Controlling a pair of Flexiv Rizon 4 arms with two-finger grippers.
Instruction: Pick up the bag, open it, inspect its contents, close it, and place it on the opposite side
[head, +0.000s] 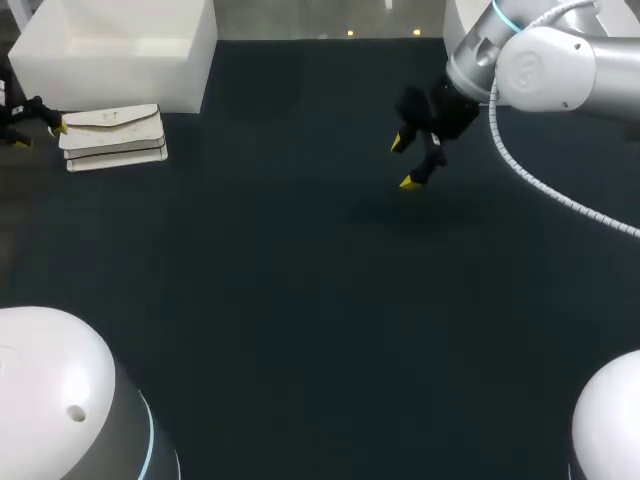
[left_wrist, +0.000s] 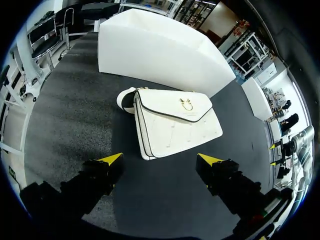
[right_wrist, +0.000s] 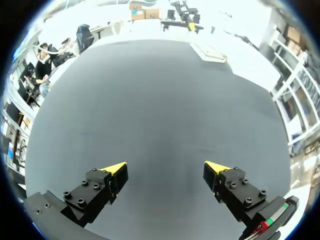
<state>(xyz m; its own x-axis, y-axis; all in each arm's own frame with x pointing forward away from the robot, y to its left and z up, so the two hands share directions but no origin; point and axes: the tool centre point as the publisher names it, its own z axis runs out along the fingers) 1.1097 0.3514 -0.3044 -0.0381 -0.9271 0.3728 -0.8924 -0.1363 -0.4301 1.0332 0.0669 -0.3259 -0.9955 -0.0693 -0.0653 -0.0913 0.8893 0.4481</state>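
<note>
1 white bag (left_wrist: 175, 122), just ahead of spread L fingers (left_wrist: 111, 159), untouched

Bag (left_wrist: 175, 125) looked smooth, leather-like, its clasp (left_wrist: 186, 104) shiny gold metal, table (left_wrist: 70, 120) was matt and finely grained, box (left_wrist: 160, 55) smooth matt plastic, right arm (head: 560, 65) had a glossy shell.

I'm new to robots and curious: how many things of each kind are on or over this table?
White handbag: 1
White boxes: 2
Grippers: 2, the left gripper and the right gripper
Total: 5
</note>
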